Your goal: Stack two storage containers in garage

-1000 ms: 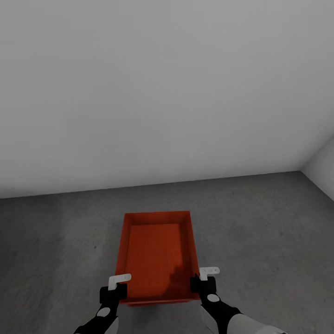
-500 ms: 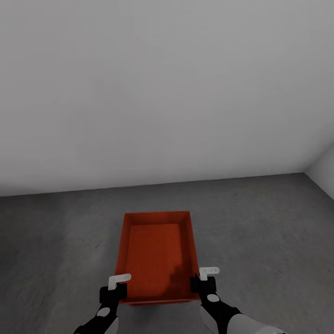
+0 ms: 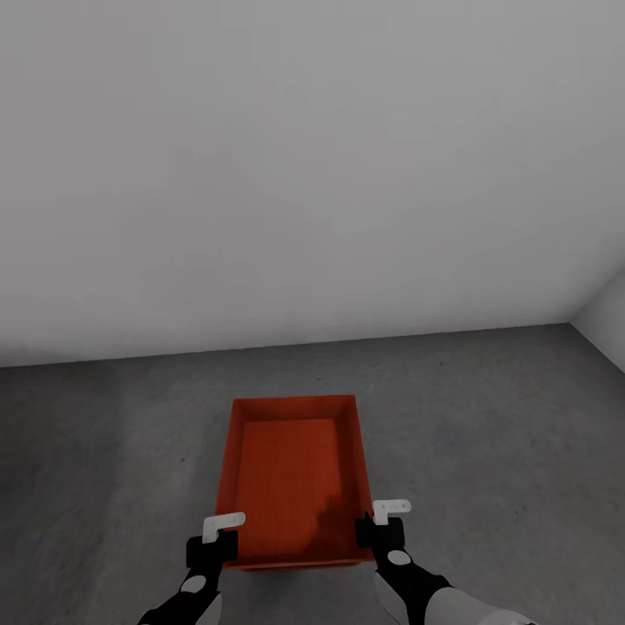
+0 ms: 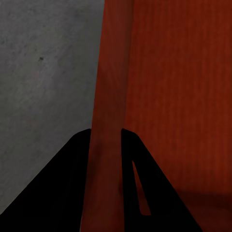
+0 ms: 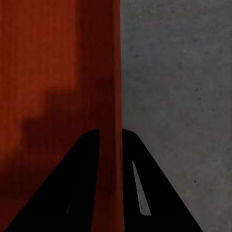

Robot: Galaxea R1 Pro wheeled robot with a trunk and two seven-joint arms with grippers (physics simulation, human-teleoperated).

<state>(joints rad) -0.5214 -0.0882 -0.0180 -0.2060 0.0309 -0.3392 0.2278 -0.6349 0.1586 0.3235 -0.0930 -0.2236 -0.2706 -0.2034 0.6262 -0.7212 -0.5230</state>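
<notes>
While both arms carried a single storage container (image 3: 293,473) over the garage floor (image 3: 104,434), the work stood, by my reading, at the setting-down step. Left of the container, the left end effector (image 3: 217,534) pinched its left wall near the near corner, one finger on each face of the wall in the left wrist view (image 4: 107,145). Right of the container, the right end effector (image 3: 382,518) pinched the opposite wall likewise (image 5: 108,140). Whether the container's base touched the floor could not be told. The next move probably called for lowering it level, then spreading both sets of fingers together. Bare floor lay on every side of the container; the pale wall (image 3: 312,174) stood well beyond its far edge, and a second wall (image 3: 608,321) met it off to the right.
</notes>
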